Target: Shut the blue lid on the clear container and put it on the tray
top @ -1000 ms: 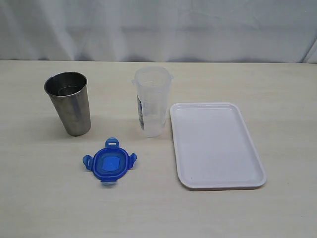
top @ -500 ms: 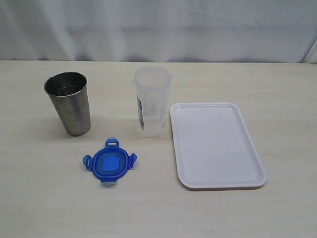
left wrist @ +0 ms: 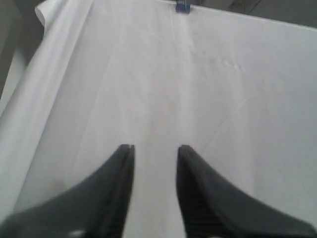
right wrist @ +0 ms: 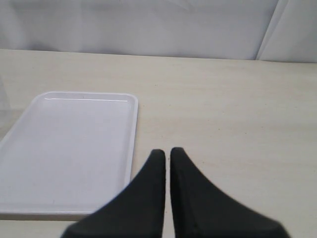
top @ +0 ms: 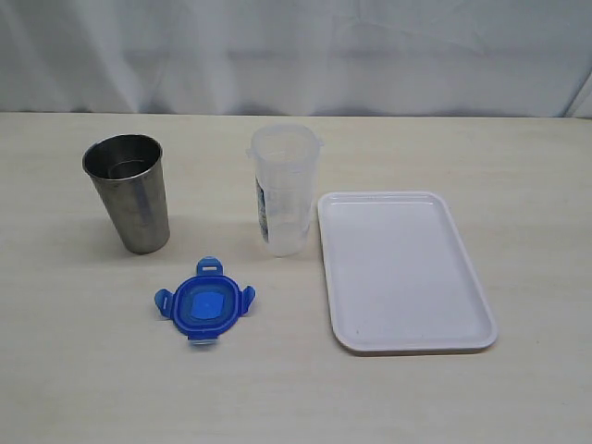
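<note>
- Exterior view: the clear container (top: pixel 284 190) stands upright and uncovered on the table (top: pixel 518 157), just beside a far corner of the tray (top: pixel 404 270); the blue lid (top: pixel 204 302) lies flat on the table nearer the camera, apart from the container; a steel tumbler (top: pixel 128 192) stands well to the left.
- Left wrist view: the left gripper (left wrist: pixel 155 148), fingers apart with only white cloth (left wrist: pixel 198 74) seen between them; a small blue clip (left wrist: pixel 182 6) at the cloth's edge.
- Right wrist view: the right gripper (right wrist: pixel 167 151), fingers drawn together and gripping nothing, above the table near one edge of the tray (right wrist: pixel 74 144).
</note>
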You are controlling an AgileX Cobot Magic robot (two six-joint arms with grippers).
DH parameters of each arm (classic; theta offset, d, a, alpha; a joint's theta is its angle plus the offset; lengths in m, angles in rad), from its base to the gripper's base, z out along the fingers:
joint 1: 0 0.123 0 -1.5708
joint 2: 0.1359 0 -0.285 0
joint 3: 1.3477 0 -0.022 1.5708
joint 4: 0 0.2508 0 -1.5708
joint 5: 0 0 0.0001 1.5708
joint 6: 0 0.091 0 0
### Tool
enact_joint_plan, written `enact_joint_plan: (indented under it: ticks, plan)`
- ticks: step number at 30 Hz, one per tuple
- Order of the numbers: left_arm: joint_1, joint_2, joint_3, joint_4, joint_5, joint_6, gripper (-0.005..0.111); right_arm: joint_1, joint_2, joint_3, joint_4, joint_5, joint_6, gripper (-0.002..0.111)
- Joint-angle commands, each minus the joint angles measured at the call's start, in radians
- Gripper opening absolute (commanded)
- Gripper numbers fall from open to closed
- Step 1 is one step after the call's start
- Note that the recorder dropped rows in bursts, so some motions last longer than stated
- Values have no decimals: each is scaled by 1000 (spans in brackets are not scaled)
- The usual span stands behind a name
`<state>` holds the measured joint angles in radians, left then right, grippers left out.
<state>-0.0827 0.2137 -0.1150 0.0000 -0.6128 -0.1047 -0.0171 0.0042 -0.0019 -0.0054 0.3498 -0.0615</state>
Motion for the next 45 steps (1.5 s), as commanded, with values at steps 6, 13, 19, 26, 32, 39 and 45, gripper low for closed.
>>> enact_joint_plan:
  ticks: [6, 13, 19, 26, 32, 39, 45]
  plan:
    - [1, 424, -9, 58, -103, -27, 105, -4, -4, 2, -7, -4, -3, 4]
    - [1, 749, -9, 149, -236, -24, 105, -4, -4, 2, -7, -4, -3, 4]
    - [1, 1017, -9, 227, -399, -24, 105, -4, -4, 2, -7, -4, -3, 4]
    - [1, 1282, -9, 290, -576, 10, 105, -4, -4, 2, -7, -4, -3, 4]
    - [1, 1467, -15, 343, -608, 34, 105, -4, -4, 2, -7, -4, -3, 4]
    - [1, 1621, -137, 384, -608, 34, 105, -4, -4, 2, -7, -4, -3, 4]
    - [1, 1733, -239, 384, -608, 30, 105, -4, -4, 2, -7, -4, -3, 4]
